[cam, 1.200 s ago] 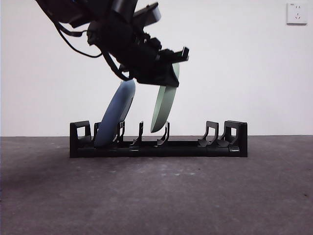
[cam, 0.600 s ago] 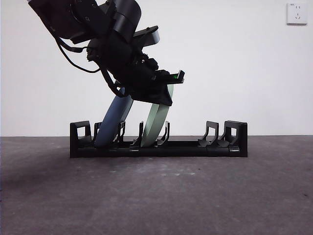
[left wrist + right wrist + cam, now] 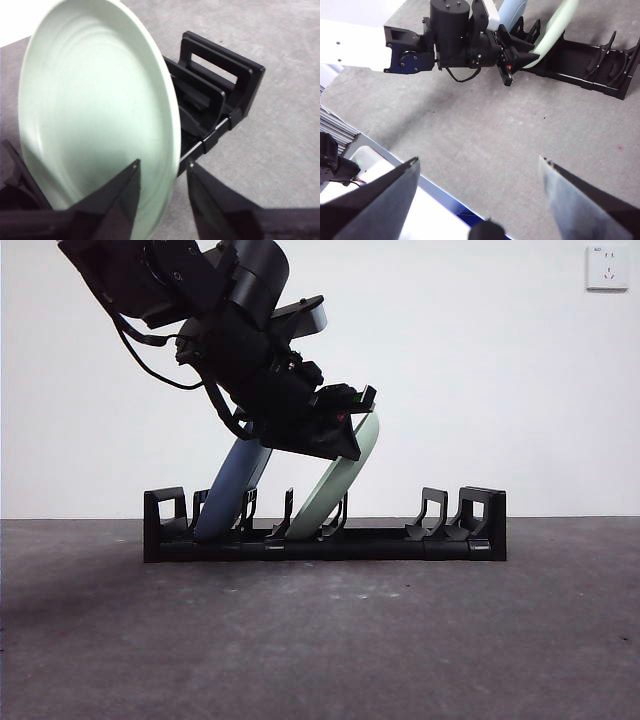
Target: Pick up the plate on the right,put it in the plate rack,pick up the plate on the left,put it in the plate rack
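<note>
Left end effector [image 3: 345, 430] angled down w/ jaws astride green plate [image 3: 335, 485] rim, plate leaning in plate rack [image 3: 440, 540], right end effector [image 3: 480, 200] released, apart.

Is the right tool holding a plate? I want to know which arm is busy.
No, the right tool is open over bare table, while the left tool straddles the green plate.
</note>
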`<state>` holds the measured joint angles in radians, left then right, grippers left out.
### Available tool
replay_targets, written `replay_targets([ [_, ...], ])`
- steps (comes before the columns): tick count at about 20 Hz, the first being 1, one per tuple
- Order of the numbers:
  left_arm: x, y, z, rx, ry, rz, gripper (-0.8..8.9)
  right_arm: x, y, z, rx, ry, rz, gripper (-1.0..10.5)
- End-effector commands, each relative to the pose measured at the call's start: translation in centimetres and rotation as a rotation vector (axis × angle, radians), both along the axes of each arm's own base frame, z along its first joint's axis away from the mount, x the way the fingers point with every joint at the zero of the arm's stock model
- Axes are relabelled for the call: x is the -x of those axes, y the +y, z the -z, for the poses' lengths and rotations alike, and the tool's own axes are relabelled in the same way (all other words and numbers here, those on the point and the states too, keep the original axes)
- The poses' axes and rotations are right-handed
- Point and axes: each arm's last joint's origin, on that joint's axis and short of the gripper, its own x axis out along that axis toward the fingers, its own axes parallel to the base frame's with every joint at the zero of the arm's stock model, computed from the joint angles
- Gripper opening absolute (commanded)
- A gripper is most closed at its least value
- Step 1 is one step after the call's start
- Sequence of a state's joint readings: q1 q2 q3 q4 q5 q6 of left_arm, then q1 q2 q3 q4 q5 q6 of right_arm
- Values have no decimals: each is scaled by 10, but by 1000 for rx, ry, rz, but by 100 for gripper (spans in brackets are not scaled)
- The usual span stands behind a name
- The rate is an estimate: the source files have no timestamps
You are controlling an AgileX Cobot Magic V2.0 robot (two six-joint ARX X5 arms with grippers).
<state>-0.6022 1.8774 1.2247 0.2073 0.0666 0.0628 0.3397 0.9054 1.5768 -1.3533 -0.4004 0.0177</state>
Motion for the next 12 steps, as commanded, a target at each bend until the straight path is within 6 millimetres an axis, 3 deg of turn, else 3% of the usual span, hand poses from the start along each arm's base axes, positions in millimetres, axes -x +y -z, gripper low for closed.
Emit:
replay_targets([
  [1, 2, -4, 9, 7, 44, 29, 166, 2, -1, 1, 10, 13, -10, 406],
  [6, 11, -7, -8, 33, 32, 40, 166, 2, -1, 1, 11, 12, -10, 406],
  [12, 36, 8, -64, 68, -34, 47, 166, 2, -1, 1, 17, 6, -17, 406],
])
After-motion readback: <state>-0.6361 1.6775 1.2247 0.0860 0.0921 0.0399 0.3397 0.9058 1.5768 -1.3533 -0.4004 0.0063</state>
